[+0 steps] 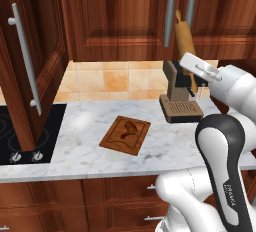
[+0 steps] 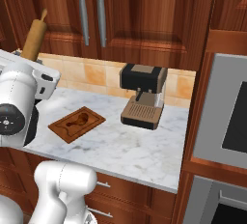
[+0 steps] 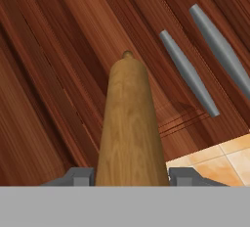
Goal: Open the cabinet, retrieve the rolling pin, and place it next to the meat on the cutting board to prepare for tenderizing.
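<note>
Fingers [image 3: 131, 176] are clamped on the pin [image 1: 185, 43], held aloft and tilted, well above the bench [image 1: 75, 121]. Below, to the left, the board [image 1: 112, 141] lies flat with the meat [image 1: 128, 128] on it. Beyond, a coffee machine [image 1: 179, 101] stands against the tiles. The left cabinet [image 1: 30, 51] door stands open.

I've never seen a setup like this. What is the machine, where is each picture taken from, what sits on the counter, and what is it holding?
It is a white robot arm in a rendered kitchen. Two cameras look over the arm from behind, left and right; the third looks along the gripper. The gripper grips a wooden rolling pin, pointing up before the wall cabinet. On the marble counter lie a cutting board with meat on it and a coffee machine. A cabinet door at left stands open.
</note>
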Robot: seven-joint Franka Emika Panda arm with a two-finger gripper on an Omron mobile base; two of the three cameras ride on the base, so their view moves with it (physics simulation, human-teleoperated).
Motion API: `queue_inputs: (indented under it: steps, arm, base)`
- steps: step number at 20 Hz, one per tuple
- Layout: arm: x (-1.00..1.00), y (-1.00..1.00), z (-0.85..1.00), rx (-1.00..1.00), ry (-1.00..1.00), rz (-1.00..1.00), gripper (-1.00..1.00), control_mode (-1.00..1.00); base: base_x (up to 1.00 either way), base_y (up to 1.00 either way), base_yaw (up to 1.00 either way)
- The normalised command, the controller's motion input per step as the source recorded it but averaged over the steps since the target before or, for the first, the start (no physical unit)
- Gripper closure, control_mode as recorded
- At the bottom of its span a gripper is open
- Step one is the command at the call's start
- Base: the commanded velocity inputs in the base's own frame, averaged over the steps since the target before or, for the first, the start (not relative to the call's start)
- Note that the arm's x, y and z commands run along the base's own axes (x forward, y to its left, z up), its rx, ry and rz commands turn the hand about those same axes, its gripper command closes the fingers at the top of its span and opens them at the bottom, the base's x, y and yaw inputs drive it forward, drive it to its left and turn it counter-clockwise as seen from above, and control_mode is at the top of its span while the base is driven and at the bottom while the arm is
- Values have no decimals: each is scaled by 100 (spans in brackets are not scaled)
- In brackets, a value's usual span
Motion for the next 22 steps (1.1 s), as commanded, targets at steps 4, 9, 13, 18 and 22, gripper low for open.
queue_inputs:
  steps: [4,9,13,18,22]
  arm:
    - [-25,0,0,0,-1,1,100,-100]
    - [-57,16,-1,0,0,3,100,-100]
    - [-53,26,-1,0,1,4,100,-100]
    - [-12,13,-11,0,17,3,100,-100]
    - [20,-3,-28,0,30,4,100,-100]
  base:
    - [-3,0,0]
    - [0,0,0]
    - [0,0,0]
    - [0,0,0]
    - [0,0,0]
